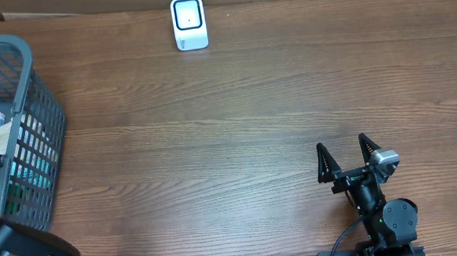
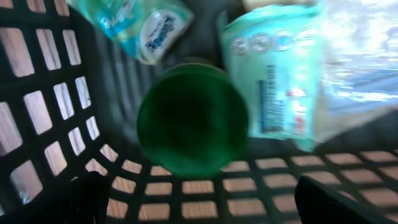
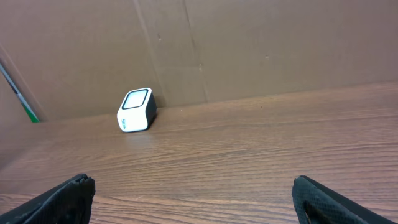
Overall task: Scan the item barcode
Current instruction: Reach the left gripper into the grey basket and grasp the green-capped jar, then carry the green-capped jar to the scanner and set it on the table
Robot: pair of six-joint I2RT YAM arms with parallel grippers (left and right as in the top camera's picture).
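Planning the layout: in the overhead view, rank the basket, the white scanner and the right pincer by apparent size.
1. basket, though cropped.
2. right pincer looks larger than the scanner; the pincer may sit nearer the camera.

Basket [image 1: 41, 138] left, scanner [image 1: 188, 23] at table's [image 1: 236, 120] far edge

Table [image 1: 236, 120] brown wood-grain, smooth w/ slight sheen, basket [image 1: 44, 130] dark grey plastic lattice, matt, scanner [image 1: 188, 23] white glossy plastic, green tub [image 2: 193, 118] smooth plastic, packets [image 2: 273, 74] shiny film, back wall [image 3: 249, 43] matt cardboard.
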